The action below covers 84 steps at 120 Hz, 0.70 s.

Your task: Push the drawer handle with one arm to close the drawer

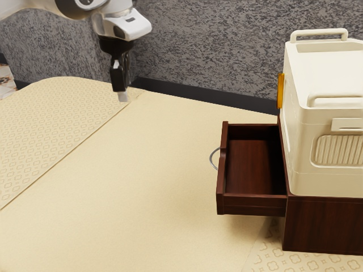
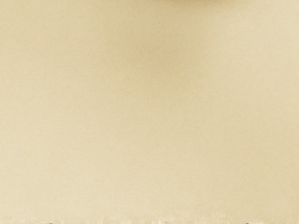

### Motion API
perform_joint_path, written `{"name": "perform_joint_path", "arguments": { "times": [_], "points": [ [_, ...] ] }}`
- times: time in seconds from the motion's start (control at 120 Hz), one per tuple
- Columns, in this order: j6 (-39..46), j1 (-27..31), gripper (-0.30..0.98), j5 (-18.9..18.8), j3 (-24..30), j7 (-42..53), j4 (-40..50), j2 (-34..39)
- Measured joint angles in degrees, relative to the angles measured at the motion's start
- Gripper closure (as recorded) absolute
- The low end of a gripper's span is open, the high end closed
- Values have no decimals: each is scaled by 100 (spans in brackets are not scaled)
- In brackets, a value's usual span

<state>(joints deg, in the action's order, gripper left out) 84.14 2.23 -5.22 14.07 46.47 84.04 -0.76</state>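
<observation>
In the exterior view my gripper [image 1: 122, 95] hangs fingers down at the upper left, well apart from the drawer. The dark brown drawer [image 1: 252, 204] is pulled out of its cabinet [image 1: 323, 225] toward the exterior view's left, with a bare inside. A thin grey curved handle [image 1: 213, 158] sticks out from its front panel, partly hidden by it. At the wrist view's lower edge the tips of my gripper [image 2: 149, 222] stand wide apart, nothing between them. A faint, darker tan blur shows at that view's top border.
A cream box [image 1: 296, 136] with raised handles and an orange part [image 1: 280, 90] stands on top of the cabinet. The pale yellow surface [image 1: 142, 187] stretches between my gripper and the drawer. Behind is a grey mottled wall [image 1: 210, 51] with a dark base strip.
</observation>
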Motion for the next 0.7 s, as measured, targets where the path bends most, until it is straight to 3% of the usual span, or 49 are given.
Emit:
{"name": "perform_joint_path", "arguments": {
  "times": [0.25,0.467,0.7],
  "points": [
    [-540,377,6,139,43,-237,355,-216],
    [-113,-2,54,210,66,-512,824,-961],
    [978,144,72,-93,59,-546,712,-1702]
  ]
}}
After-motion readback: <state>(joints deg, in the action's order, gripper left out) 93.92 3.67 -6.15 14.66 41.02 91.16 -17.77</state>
